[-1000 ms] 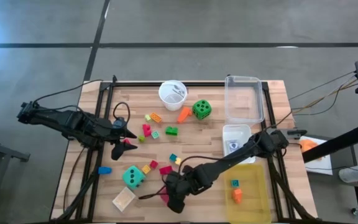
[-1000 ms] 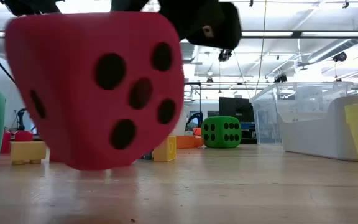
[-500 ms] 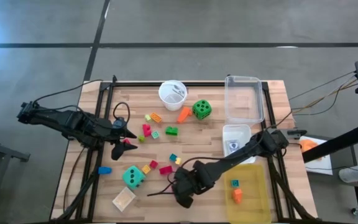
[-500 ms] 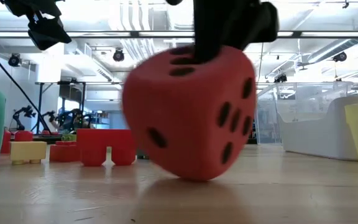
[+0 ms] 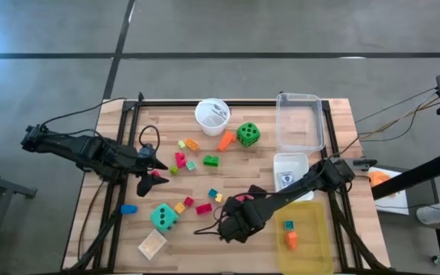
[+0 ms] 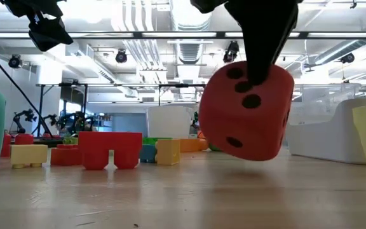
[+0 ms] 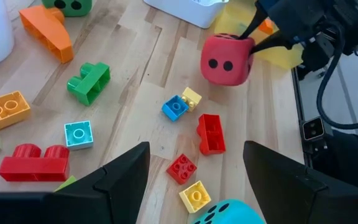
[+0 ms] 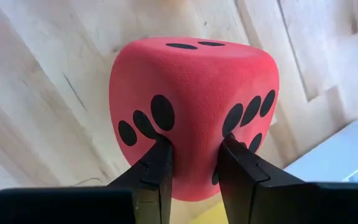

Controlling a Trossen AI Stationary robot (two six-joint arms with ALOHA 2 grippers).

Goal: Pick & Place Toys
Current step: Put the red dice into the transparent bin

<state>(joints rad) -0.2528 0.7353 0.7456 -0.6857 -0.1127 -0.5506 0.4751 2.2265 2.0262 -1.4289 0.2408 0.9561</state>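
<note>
Red-pink die point(image 8: 191, 112) pinched between right fingers point(image 8: 157, 168), off table point(image 6: 183, 197)

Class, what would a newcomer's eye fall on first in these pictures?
The red die, pinched by the right gripper and hanging just above the table near the yellow bin. Next, the blocks scattered mid-table, and the teal die toward the left arm's side.
</note>
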